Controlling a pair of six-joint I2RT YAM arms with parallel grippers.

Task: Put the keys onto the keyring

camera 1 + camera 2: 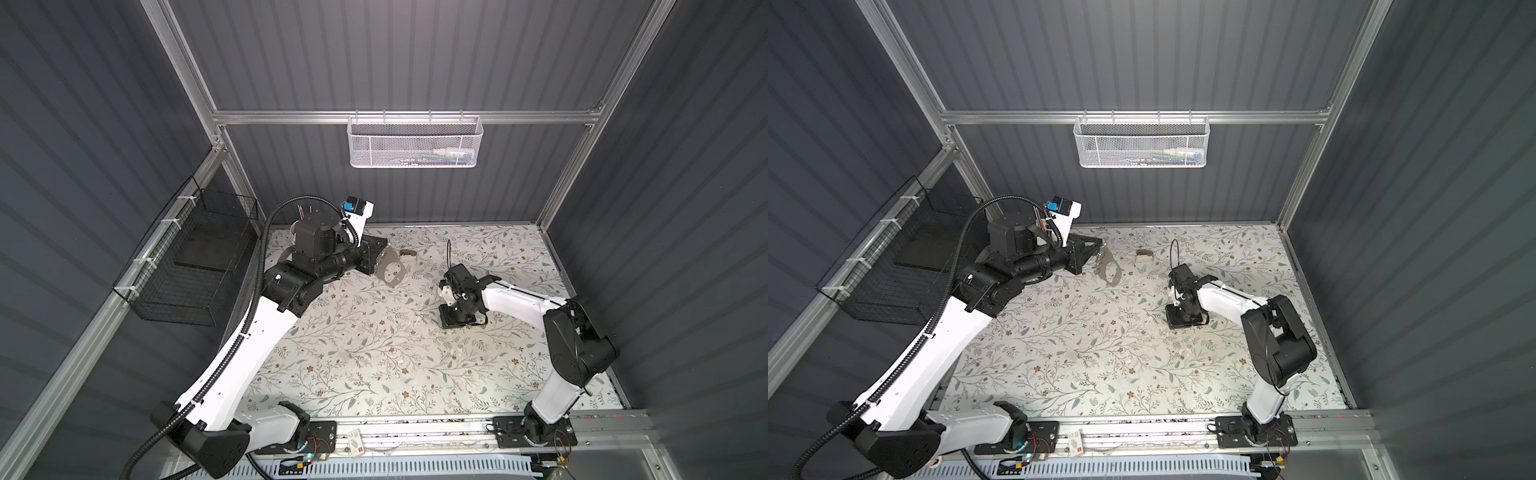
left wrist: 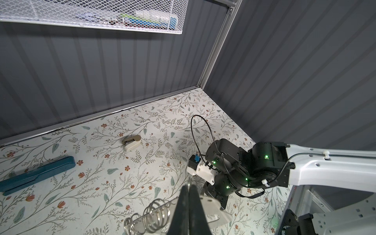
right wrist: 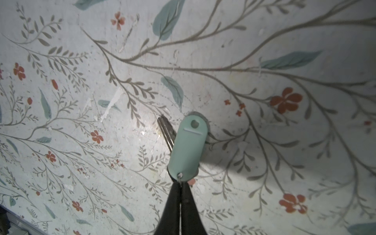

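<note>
Keys (image 3: 186, 154) are gripped at the ring end of their tag (image 3: 190, 138) by the right gripper (image 3: 180, 183), closed tight, low over the mat (image 3: 81, 122) right of centre. The tag's long axis is kept in line with the jaws, its holed end pointed away from the fingers, the blade (image 3: 165, 130) slanted out beside it. The keyring (image 1: 390, 270) is clamped in the closed left gripper (image 2: 188, 188), raised over the mat's rear left, well apart from the keys — its long axis is laid across the jaws, rings (image 2: 154, 215) to one side.
</note>
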